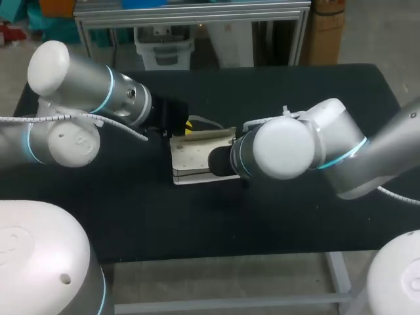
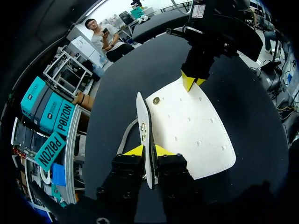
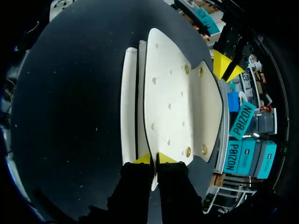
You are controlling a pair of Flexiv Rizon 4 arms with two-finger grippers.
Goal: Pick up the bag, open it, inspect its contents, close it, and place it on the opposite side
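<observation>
The white bag (image 1: 193, 161) lies near the middle of the black surface (image 1: 295, 216), held between the two arms, which come in from opposite sides. It is made of flat, stiff panels set with small raised dots. A narrow dark slit shows between its body and the broad front panel, but what lies inside cannot be made out from any view. A smaller flap (image 3: 208, 112) spreads out beside the broad panel, and brass studs (image 3: 186, 70) sit near its corners and on the panel next to it. A pale strap (image 2: 125, 135) loops out from the bag's side onto the surface. No lettering on the bag is clear enough to read. The left gripper (image 2: 148, 150) is clamped on a thin panel standing on edge, its two yellow tips pressing it from either side, with a brass snap on that panel just ahead of the tips. The right gripper (image 3: 154, 158) is likewise closed on the edge of the broad panel at the bag's opposite end. In the head view its fingers are hidden behind its own wrist.
</observation>
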